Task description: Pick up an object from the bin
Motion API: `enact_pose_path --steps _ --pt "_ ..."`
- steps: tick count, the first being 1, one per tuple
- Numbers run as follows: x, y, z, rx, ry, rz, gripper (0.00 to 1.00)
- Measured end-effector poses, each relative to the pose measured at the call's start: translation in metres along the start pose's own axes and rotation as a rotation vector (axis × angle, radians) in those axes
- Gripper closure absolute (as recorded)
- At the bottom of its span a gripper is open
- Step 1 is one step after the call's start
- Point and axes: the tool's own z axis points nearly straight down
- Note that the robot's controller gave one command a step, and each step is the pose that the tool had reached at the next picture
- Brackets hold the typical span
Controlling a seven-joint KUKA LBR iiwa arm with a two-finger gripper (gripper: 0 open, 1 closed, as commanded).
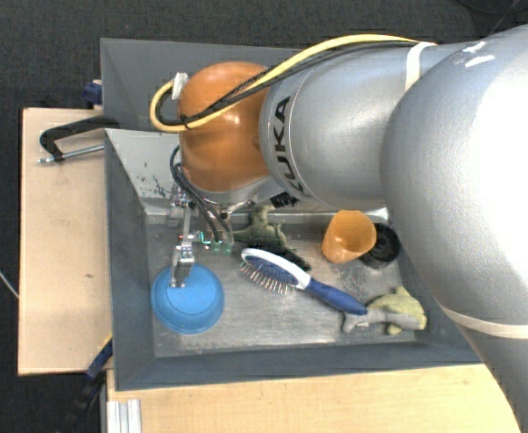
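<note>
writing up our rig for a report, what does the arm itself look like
The arm is made of thick, rounded silver-grey sections, with black KUKA lettering on one. An orange dome-shaped cover sits at the wrist, a yellow cable loops over it, and a small metal gripper with dark wires is fitted below.

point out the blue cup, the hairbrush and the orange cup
blue cup (200,309): camera view, on its rounded body
hairbrush (270,276): camera view, on its bristled head
orange cup (347,234): camera view, inside its open mouth

Blue round cup (189,301), lower-left corner of bin (124,269)
</note>
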Motion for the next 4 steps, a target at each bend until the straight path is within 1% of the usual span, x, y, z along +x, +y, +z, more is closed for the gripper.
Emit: enact_pose_path --steps 1,2,3,4 --pt "-0.010 -0.054 0.048 -0.012 -0.015 0.198 0.00" --pt "-0.013 -0.086 0.052 -0.009 -0.026 0.212 0.00" --pt "-0.007 -0.084 0.052 -0.010 0.005 0.214 1.00" --pt "-0.005 -0.084 -0.036 -0.007 -0.019 0.199 1.00"
